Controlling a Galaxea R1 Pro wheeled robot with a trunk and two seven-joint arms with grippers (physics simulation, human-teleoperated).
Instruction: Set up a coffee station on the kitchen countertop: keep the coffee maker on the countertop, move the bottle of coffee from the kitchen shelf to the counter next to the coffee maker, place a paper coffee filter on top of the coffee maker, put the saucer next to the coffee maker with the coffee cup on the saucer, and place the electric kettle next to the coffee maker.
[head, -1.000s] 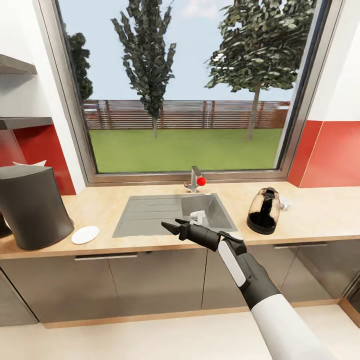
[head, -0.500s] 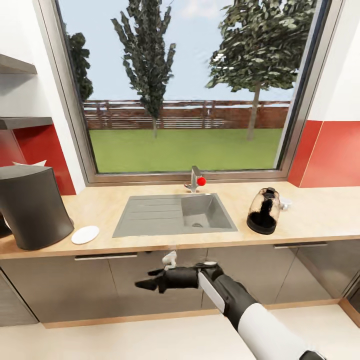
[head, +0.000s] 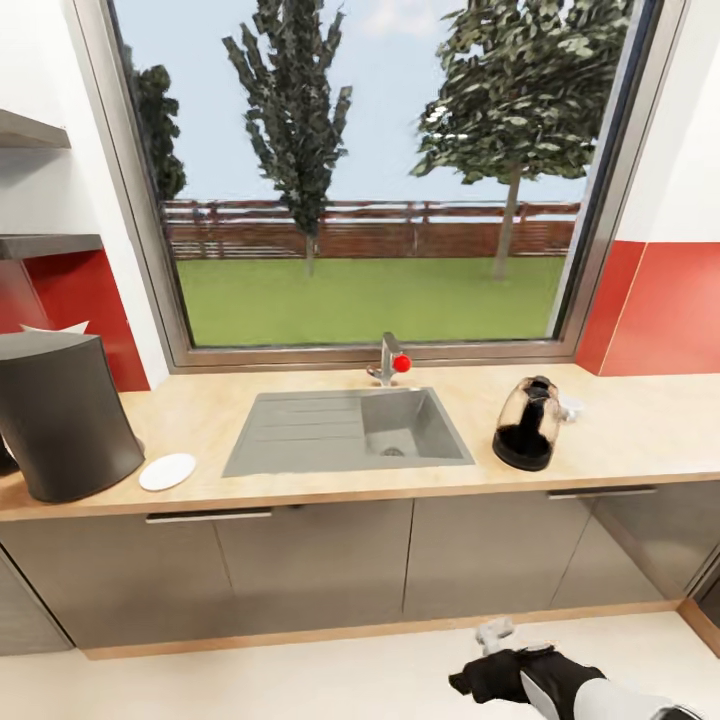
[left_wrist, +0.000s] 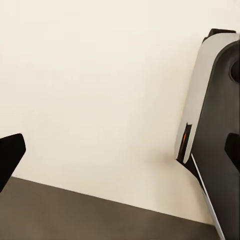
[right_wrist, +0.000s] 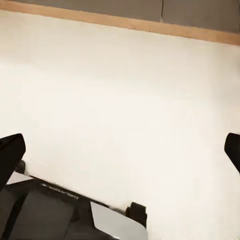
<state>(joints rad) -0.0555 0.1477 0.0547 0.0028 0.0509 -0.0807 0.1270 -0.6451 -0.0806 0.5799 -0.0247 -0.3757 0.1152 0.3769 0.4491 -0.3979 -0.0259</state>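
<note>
The tall dark-grey coffee maker (head: 60, 415) stands at the left end of the countertop (head: 620, 440). A white paper coffee filter (head: 55, 327) peeks over its top. The white saucer (head: 167, 471) lies bare on the counter just to its right. The dark glass electric kettle (head: 525, 423) stands right of the sink, with a small white thing (head: 570, 405), perhaps the coffee cup, half hidden behind it. My right gripper (head: 468, 686) hangs low over the floor, far below the counter; in its wrist view the right gripper (right_wrist: 120, 152) is open and empty. My left gripper (left_wrist: 120, 152) is open over the floor too. The bottle of coffee is out of view.
A grey sink (head: 300, 430) with a faucet (head: 388, 360) sits mid-counter under a big window. Two grey wall shelves (head: 35, 243) hang at upper left. Grey-brown cabinet fronts (head: 330, 560) run below the counter, with pale floor (head: 250, 680) in front. Part of my own body (left_wrist: 215, 130) appears in the left wrist view.
My right arm has dropped from the sink's front edge, past the cabinet fronts, down to near the floor. Nothing on the counter has moved.
</note>
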